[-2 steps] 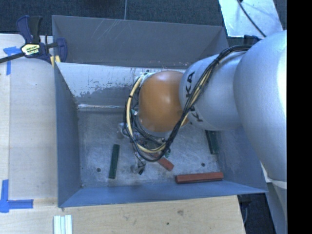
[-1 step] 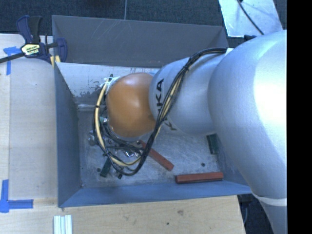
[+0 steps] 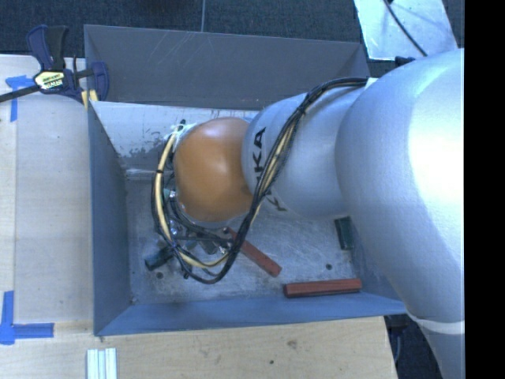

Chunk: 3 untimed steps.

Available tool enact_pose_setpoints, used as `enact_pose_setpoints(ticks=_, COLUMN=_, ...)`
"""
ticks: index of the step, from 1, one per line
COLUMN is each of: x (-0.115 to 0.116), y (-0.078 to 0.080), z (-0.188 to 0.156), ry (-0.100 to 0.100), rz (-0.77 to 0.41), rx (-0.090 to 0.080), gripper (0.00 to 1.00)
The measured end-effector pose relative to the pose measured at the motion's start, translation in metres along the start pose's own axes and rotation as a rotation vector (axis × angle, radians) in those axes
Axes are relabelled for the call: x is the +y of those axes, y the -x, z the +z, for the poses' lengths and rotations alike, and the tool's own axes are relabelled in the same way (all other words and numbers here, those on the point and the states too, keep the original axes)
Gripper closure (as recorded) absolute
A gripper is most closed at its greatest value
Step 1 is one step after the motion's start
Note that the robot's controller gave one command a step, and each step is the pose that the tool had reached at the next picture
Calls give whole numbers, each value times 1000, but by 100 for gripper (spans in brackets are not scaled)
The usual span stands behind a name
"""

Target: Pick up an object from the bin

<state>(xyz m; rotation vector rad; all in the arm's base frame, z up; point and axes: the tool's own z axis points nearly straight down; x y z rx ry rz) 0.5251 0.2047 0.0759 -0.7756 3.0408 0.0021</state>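
Observation:
My gripper [image 3: 163, 257] is low in the front left part of the bin, close to the floor, with its dark body partly hidden under the wrist. A short red-brown stick [image 3: 261, 260] lies slanted just to its right, and its upper end runs under the cables. A longer red-brown bar [image 3: 322, 288] lies flat along the front wall, further right. No thing can be made out at the gripper's tip.
A small dark rectangular block [image 3: 342, 233] lies at the right, beside the arm. A tiny dark speck [image 3: 330, 269] sits just above the bar. The big arm covers the bin's right and back. The left wall is close to the gripper.

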Motion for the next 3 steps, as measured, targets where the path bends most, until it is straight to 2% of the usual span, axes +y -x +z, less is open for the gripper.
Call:
enact_pose_setpoints(ticks=1, x=0, y=0, z=0, ry=0, rz=0, rx=0, gripper=0)
enact_pose_setpoints(ticks=2, x=0, y=0, z=0, ry=0, rz=1, rx=1, gripper=100)
enact_pose_setpoints(ticks=3, x=15, y=-3, z=-154, ry=-2, rz=-4, rx=-9, gripper=100)
